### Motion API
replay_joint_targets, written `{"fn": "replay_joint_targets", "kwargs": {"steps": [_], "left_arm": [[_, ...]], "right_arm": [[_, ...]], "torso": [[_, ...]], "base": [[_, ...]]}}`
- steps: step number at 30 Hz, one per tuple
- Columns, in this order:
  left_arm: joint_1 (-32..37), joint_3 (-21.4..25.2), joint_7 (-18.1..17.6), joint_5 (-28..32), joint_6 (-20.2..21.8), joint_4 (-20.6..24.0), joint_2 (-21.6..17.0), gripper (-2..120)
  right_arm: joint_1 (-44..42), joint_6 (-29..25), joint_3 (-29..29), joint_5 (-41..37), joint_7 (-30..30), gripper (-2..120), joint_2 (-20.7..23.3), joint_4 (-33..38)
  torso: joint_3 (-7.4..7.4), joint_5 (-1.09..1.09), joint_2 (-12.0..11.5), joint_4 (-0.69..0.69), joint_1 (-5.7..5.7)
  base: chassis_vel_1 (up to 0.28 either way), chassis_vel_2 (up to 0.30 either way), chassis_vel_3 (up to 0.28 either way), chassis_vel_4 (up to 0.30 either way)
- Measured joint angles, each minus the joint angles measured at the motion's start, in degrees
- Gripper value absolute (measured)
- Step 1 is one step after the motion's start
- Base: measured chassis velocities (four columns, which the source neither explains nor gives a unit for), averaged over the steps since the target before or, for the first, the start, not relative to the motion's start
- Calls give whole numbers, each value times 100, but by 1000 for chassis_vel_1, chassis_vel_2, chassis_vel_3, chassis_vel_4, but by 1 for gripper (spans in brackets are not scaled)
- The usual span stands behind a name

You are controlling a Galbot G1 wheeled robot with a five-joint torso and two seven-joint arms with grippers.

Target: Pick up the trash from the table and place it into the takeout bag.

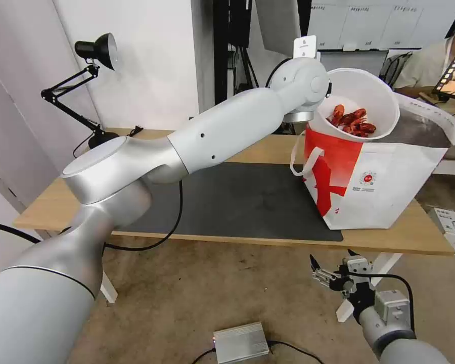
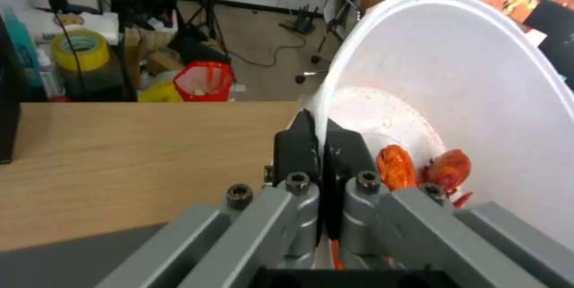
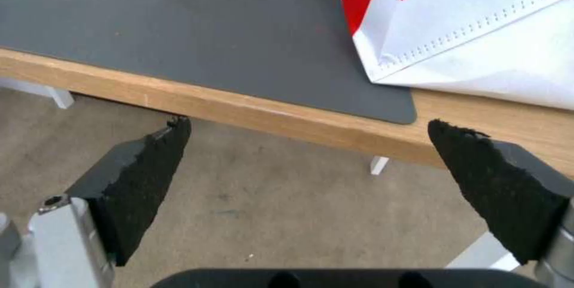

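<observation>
A white round bowl (image 1: 365, 93) of red crawfish shells (image 1: 353, 121) is tipped steeply over the mouth of the takeout bag (image 1: 379, 187), which stands at the right end of the table (image 1: 50, 205). My left arm reaches across the dark mat (image 1: 237, 199). My left gripper (image 2: 321, 144) is shut on the rim of the bowl (image 2: 454, 77), with shells (image 2: 421, 169) lying low inside it. Below the table's front edge my right gripper (image 1: 332, 259) (image 3: 306, 123) hangs open and holds nothing, near the bag's lower corner (image 3: 478, 32).
A black desk lamp (image 1: 93, 50) stands at the table's back left, its cable lying by its base. A silver box (image 1: 240, 343) lies on the floor in front, and a white carton (image 1: 452, 227) sits to the right. Clutter (image 2: 200, 79) covers the floor beyond the table.
</observation>
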State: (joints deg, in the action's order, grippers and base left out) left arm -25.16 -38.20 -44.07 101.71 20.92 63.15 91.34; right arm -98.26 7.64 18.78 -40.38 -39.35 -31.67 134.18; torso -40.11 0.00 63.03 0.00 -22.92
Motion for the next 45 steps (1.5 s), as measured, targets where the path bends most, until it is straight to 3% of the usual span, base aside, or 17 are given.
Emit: {"fn": "replay_joint_targets", "kwargs": {"steps": [23,45], "left_arm": [[-137,151,-101,218,0,63,-1,0],[-89,-103,14,-140,-183,35,2,0]], "right_arm": [[0,0,0,0,0,100,0,0],[0,0,0,0,0,100,0,0]], "torso": [[0,0,0,0,0],[0,0,-1,0,0]], "base": [[0,0,0,0],[0,0,0,0]]}}
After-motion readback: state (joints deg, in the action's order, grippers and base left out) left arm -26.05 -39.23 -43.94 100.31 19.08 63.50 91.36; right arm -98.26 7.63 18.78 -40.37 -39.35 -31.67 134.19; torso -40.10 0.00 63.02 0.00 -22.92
